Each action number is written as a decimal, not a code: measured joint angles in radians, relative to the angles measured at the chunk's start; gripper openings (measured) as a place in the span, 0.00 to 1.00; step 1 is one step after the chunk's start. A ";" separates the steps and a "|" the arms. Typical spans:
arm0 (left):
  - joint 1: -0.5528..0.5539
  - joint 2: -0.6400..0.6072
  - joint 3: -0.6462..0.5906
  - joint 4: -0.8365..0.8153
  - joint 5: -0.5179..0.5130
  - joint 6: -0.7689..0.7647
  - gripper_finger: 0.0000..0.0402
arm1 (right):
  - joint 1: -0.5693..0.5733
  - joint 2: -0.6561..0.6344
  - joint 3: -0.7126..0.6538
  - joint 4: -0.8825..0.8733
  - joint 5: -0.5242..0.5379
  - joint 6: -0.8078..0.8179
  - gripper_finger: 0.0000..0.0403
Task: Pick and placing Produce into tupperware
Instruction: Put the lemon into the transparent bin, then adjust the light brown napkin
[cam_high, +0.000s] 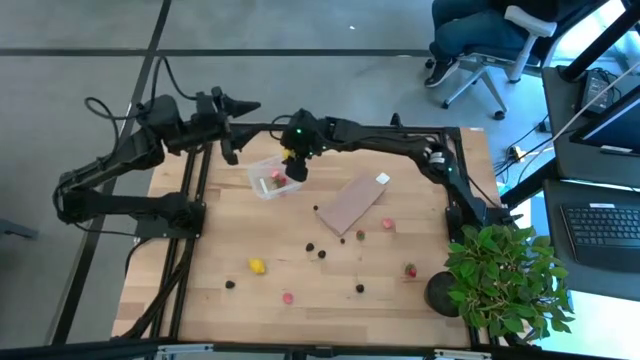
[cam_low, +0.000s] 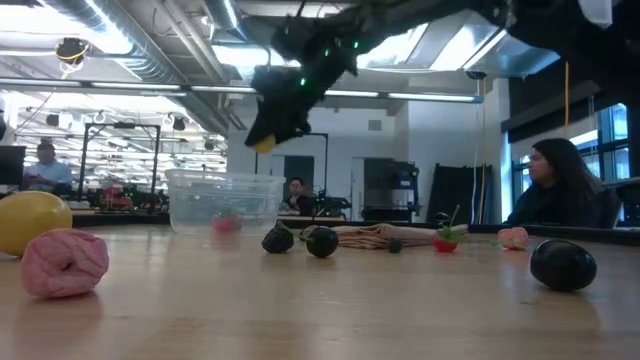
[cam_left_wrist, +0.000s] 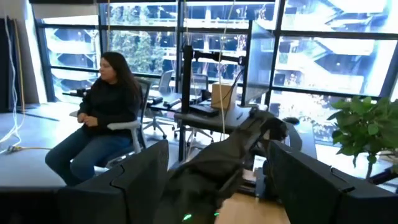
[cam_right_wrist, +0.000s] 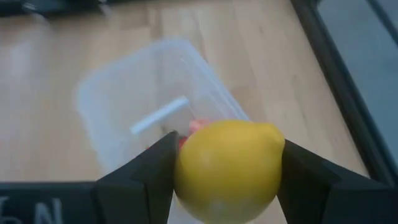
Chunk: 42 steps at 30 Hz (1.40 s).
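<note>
The clear tupperware (cam_high: 268, 180) (cam_right_wrist: 149, 106) stands on the table's far left part, with a red piece (cam_right_wrist: 196, 126) inside. My right gripper (cam_high: 294, 162) (cam_right_wrist: 227, 171) hangs over its right end, shut on a yellow lemon (cam_right_wrist: 227, 168) (cam_low: 263, 143). More produce lies on the wood: a second lemon (cam_high: 257, 265), pink pieces (cam_high: 288, 297), dark berries (cam_high: 316, 250) and a strawberry (cam_high: 410, 270). My left gripper (cam_high: 248, 103) (cam_left_wrist: 217, 186) is raised beyond the tub's far side, open and holding nothing. My right gripper pinches the lemon's two opposite sides (cam_right_wrist: 180, 171) between its two fingers, one on each side. The fingers slant down from the table's right side. The lemon is lifted clear, above the tub's open top.
A dusky-pink cloth (cam_high: 350, 205) lies right of the tub. A potted plant (cam_high: 500, 275) stands at the near right corner. Black frame rails (cam_high: 195, 200) run along the table's left side. People sit in the room beyond the table.
</note>
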<state>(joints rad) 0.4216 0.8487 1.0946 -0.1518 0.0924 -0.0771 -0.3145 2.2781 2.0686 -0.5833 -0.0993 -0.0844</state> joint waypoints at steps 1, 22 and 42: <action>-0.005 0.000 0.000 0.000 0.000 0.000 0.67 | -0.005 0.013 0.000 -0.003 -0.004 0.011 0.54; -0.039 0.009 0.000 0.002 0.002 0.008 0.67 | -0.002 0.119 -0.001 -0.011 -0.060 0.025 0.66; -0.075 0.042 -0.002 -0.179 -0.006 0.046 0.67 | -0.022 -0.059 0.093 -0.592 -0.227 -0.079 0.67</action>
<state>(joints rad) 0.3466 0.8911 1.0928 -0.3311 0.0861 -0.0307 -0.3369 2.2188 2.1615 -1.1755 -0.3263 -0.1631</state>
